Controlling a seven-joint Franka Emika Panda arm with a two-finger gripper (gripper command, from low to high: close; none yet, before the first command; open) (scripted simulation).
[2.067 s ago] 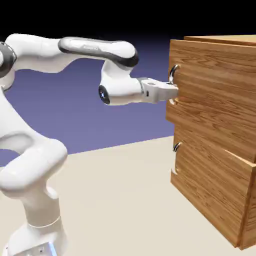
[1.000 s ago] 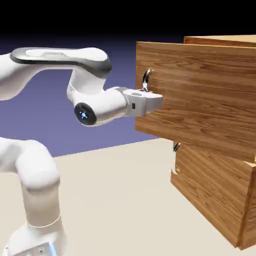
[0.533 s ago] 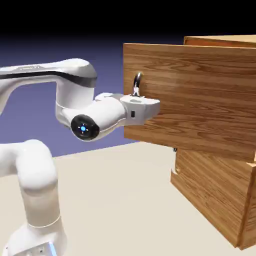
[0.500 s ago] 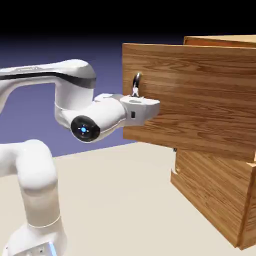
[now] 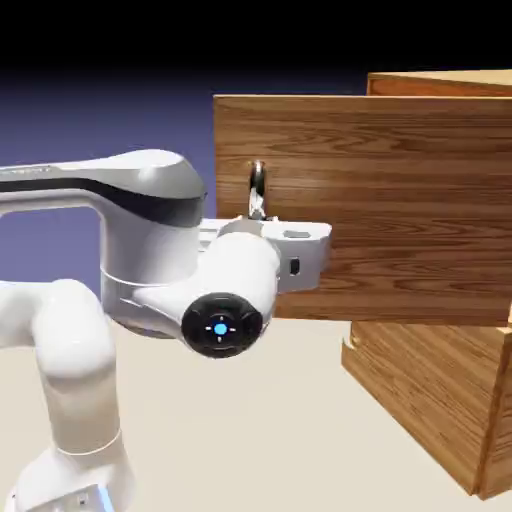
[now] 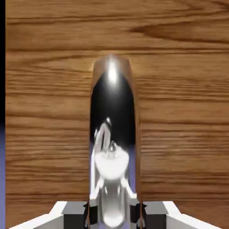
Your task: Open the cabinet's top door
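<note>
At the cabinet, the top door stands swung out. The gripper is clamped on its silver handle, which rises toward twelve o'clock.

Overall light: even, bright, rendered; no blur in either view.
Backdrop: black at the exterior view's top, grading to blue-violet below.
Arm: soft shading, darker on undersides.
Top door: grain sharp, evenly lit.
Handle: mirror-like, bright glare spot near its top, dark reflection in the middle.
Hand view edge: thin dark strip at left.
</note>
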